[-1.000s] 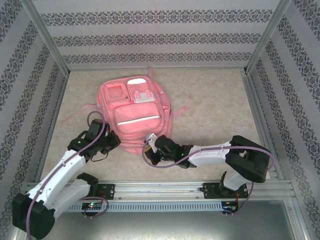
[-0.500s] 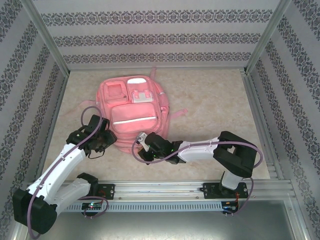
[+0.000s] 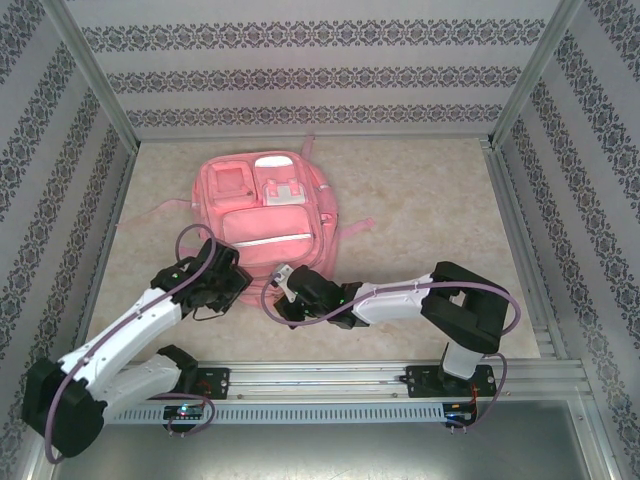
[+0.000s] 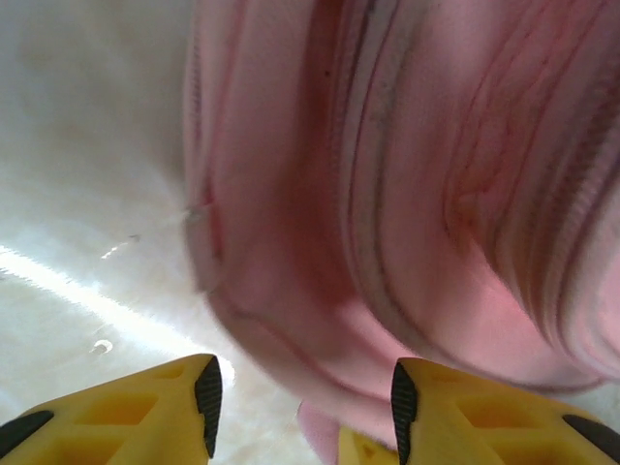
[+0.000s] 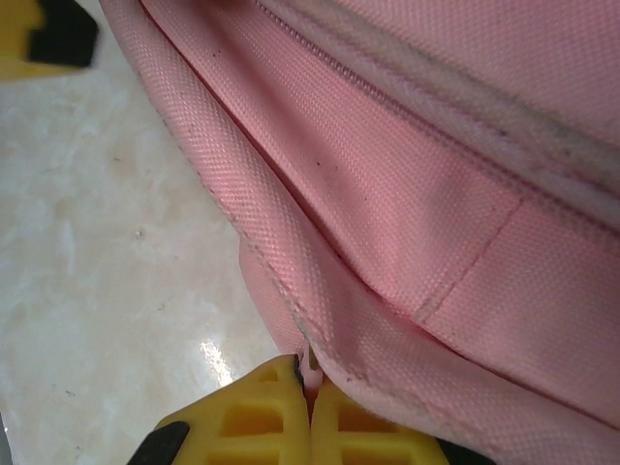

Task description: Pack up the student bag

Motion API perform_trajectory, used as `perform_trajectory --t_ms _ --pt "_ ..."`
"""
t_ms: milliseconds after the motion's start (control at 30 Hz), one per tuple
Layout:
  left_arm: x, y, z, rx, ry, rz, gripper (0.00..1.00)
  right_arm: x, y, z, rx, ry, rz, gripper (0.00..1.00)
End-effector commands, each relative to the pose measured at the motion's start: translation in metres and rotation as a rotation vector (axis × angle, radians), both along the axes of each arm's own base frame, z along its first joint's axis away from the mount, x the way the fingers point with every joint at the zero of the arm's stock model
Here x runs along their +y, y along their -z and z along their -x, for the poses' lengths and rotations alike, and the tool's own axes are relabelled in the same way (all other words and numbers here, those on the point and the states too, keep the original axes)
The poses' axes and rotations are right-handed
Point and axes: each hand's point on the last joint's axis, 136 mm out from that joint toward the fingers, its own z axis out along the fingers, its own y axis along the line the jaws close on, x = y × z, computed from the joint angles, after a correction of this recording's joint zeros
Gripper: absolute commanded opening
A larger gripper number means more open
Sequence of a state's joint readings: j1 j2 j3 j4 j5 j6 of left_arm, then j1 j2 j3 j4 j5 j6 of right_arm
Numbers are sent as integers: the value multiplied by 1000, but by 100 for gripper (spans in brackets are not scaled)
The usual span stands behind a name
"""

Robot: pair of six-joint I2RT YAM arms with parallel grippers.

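The student bag (image 3: 270, 225) is a large pink backpack lying flat in the middle of the table, front pockets up. My right gripper (image 3: 283, 281) is at its near edge. In the right wrist view the gripper (image 5: 310, 387) is shut on a thin pink tab at the seam of the bag (image 5: 436, 194). My left gripper (image 3: 228, 283) sits at the bag's near-left corner. In the left wrist view it (image 4: 302, 412) stands open, and the bag's rounded pink edge (image 4: 387, 194) lies just ahead of its fingertips, not gripped.
A small pink pocket (image 3: 232, 183) and a white-grey patch are part of the bag's far end. Pink straps trail out to the right (image 3: 355, 228) and left (image 3: 150, 212). Patterned walls and metal rails (image 3: 510, 240) enclose the beige tabletop (image 3: 420, 200).
My left gripper has opened at the bag's near-left corner. The right gripper, still shut, has moved left along the bag's near edge, and the bag has shifted slightly.
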State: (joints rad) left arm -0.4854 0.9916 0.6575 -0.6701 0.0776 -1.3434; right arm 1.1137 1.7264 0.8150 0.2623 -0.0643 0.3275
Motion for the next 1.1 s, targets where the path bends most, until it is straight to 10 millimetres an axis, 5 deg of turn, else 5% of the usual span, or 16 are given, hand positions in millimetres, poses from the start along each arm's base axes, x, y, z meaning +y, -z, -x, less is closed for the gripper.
perform_trajectory --t_ms 0,167,433,733,1067 --pt "-11 0 -19 -61 -28 34 47 7 0 -7 -15 34 -5 0" --pt "-8 10 -27 -82 -18 -23 38 6 0 -9 -18 42 -4 0" --pt "-16 17 -46 -85 104 -113 0 -7 7 -13 -17 88 -8 0" --pt "-67 10 -74 -117 330 -136 0 -36 11 -25 -30 196 -36 0" --pt "-121 3 -66 -150 517 -123 0 -50 13 -25 -30 234 -47 0"
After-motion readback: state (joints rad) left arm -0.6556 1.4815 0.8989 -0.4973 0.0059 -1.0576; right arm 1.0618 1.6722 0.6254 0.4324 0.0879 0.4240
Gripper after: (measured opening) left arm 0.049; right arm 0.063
